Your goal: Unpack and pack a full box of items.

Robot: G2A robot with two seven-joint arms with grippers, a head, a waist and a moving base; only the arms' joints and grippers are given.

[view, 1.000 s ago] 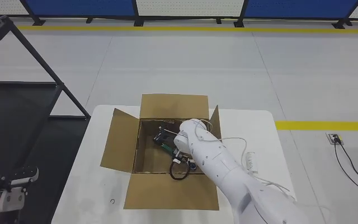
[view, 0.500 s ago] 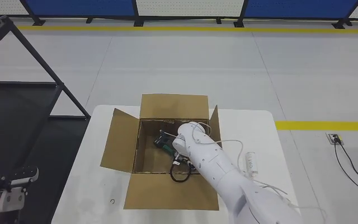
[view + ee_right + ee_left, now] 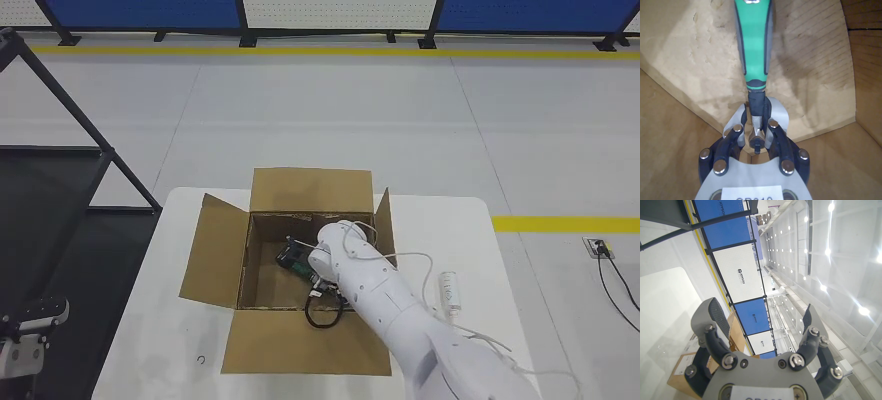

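Since the right gripper is closing on the dark neck of the green-handled tool, just below the grip, you've got the thin, hard section where the jaws can close tight. The fat handle sticks out ahead of the fingers and points at the cardboard inside the box. My read: that hold suits lifting it out lengthwise w/o snagging a wall. Can't tell whether the far end of the handle touches the cardboard.

The tool sits low in the box, around its middle, w/ the arm reaching in over the right wall. A black cable loop hangs from the right gripper above the box's front edge, beside the arm.

The left gripper is parked off to the side, jaws spread wide w/ nothing between them. It tips up toward the ceiling, w/ the open box on the table behind it. Likely kept out of the way.

Vs 1 s ago: the arm has dropped a little lower into the box, and the tool has moved slightly w/ it. The white bottle on the table right of the box is now clear of the arm. Box and flaps haven't moved.
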